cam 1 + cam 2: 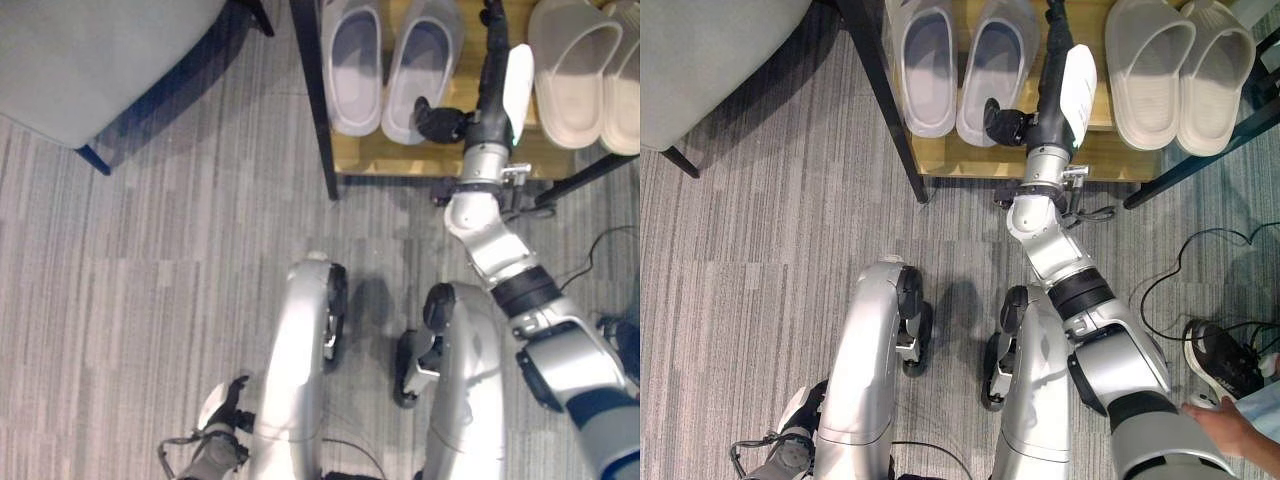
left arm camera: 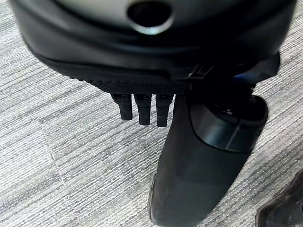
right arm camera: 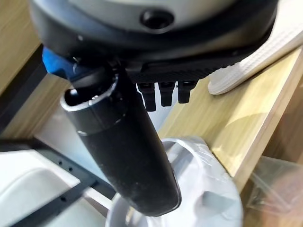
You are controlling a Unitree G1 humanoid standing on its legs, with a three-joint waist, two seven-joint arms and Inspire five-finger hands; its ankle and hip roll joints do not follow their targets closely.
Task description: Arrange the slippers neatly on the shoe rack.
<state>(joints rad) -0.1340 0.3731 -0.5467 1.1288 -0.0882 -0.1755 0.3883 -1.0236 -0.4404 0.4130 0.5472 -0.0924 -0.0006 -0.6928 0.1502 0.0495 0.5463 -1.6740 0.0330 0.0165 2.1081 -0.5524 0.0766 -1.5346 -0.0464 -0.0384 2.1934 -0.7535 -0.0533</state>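
A grey pair of slippers (image 1: 357, 65) lies side by side, toes away from me, at the left end of the wooden shoe rack shelf (image 1: 400, 155). At the right end lies a beige pair (image 1: 575, 70). My right hand (image 1: 492, 90) reaches over the shelf between the two pairs, open with its fingers straight. Its thumb (image 3: 123, 151) sticks out over the heel of the nearer grey slipper (image 3: 189, 189); touch cannot be told. My left hand (image 1: 225, 410) hangs low by my side over the carpet, open and holding nothing.
The rack's black frame post (image 1: 318, 100) stands at the shelf's left end. A grey upholstered seat (image 1: 90, 60) is at the far left. At the lower right, a person's hand (image 1: 1230, 425) and a dark shoe (image 1: 1225, 360) are on the carpet.
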